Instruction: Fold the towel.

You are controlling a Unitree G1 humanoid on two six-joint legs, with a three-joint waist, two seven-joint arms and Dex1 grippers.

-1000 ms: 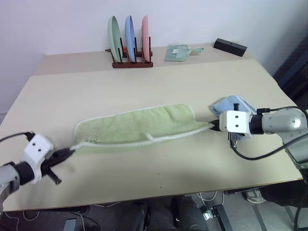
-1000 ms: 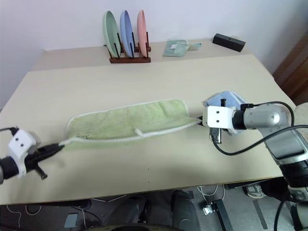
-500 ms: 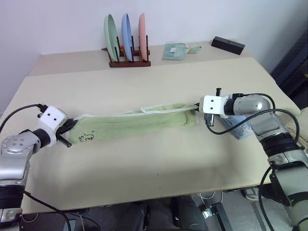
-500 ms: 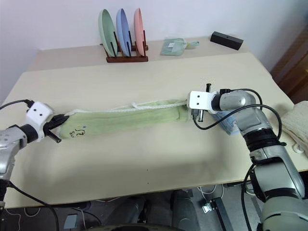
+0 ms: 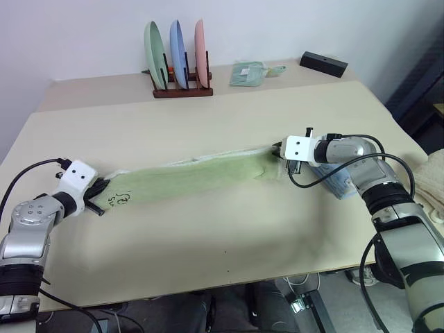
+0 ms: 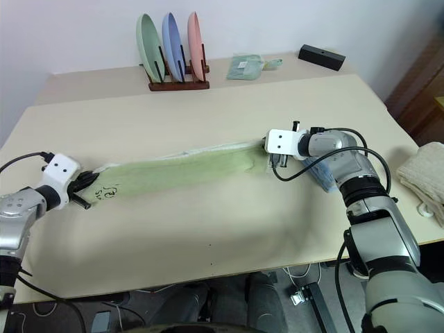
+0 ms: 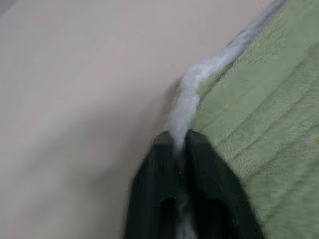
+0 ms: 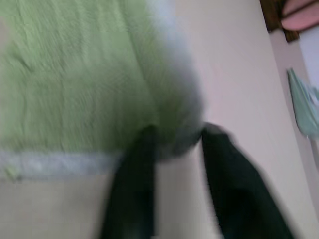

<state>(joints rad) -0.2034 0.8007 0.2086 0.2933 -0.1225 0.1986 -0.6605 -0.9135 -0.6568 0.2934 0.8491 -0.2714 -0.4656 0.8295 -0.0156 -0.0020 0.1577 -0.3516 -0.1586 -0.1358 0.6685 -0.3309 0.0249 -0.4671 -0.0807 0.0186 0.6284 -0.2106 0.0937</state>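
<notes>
The light green towel [image 5: 194, 177] lies on the table as a long narrow strip, doubled over lengthwise, with its dark embroidered mark [image 5: 119, 199] at the left end. My left gripper [image 5: 103, 194] rests low at that left end. In the left wrist view its fingers [image 7: 162, 149] stand almost together with the white edging [image 7: 189, 99] pinched between them. My right gripper [image 5: 279, 149] sits at the towel's right end. The right wrist view shows that gripper [image 8: 175, 132] with its fingers spread, the towel's corner [image 8: 169, 114] lying loose between them.
A light blue towel [image 5: 340, 182] lies under my right forearm. At the back stand a plate rack [image 5: 177, 69] with three plates, a small teal cloth [image 5: 251, 73] and a black box [image 5: 324, 64]. A beige cloth [image 6: 433, 166] sits at the far right.
Both grippers carried the towel's near edge away from me and down onto the far edge, turning the wide towel into a narrow strip. The right gripper's fingers have spread.
</notes>
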